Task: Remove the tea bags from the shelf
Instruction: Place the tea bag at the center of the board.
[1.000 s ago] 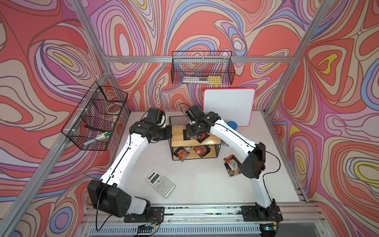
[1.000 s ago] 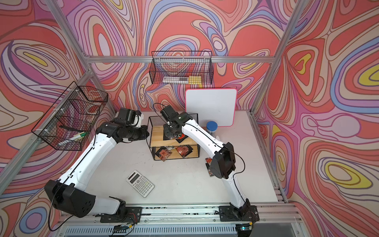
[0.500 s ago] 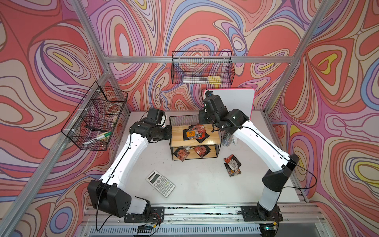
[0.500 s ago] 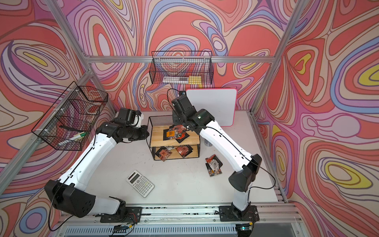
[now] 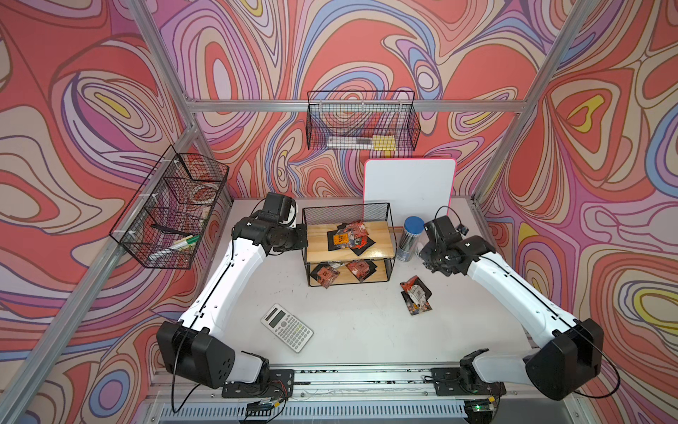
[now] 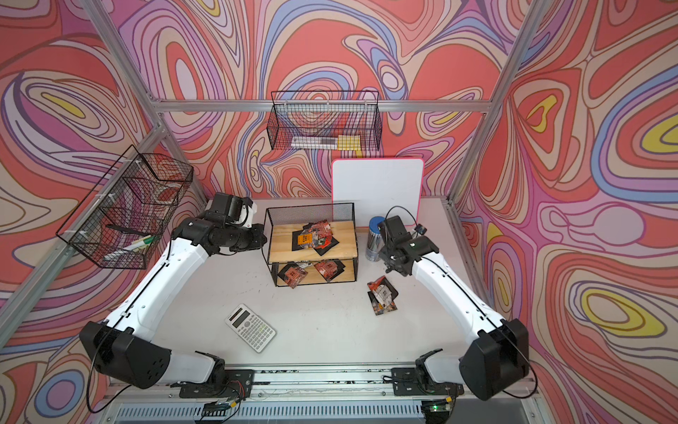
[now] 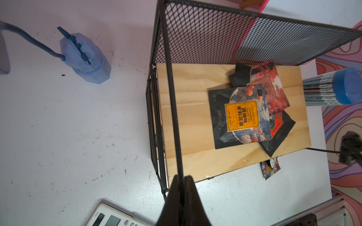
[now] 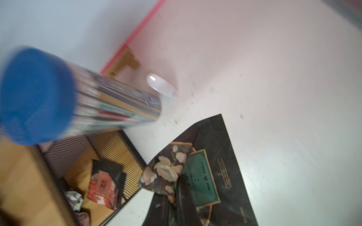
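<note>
Black-backed square tea sachets (image 5: pixel 350 238) lie heaped on the upper wooden board of the small two-tier black wire shelf (image 5: pixel 319 242). Two more sit on its lower board, and a few lie on the white desk (image 5: pixel 359 323) near the right arm. Left jaws are clenched on the shelf's frame wire. Right jaws pinch a green-labelled sachet (image 8: pixel 205 166) beside a blue-capped tube (image 5: pixel 409 238).

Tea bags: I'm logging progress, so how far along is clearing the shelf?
Done: a few tea bags lie on the table beside the shelf. In hand: the right gripper is shut on a green-labelled tea bag, while the left gripper pinches the shelf's wire frame. Left: a pile on the top board, more on the lower one.
</note>
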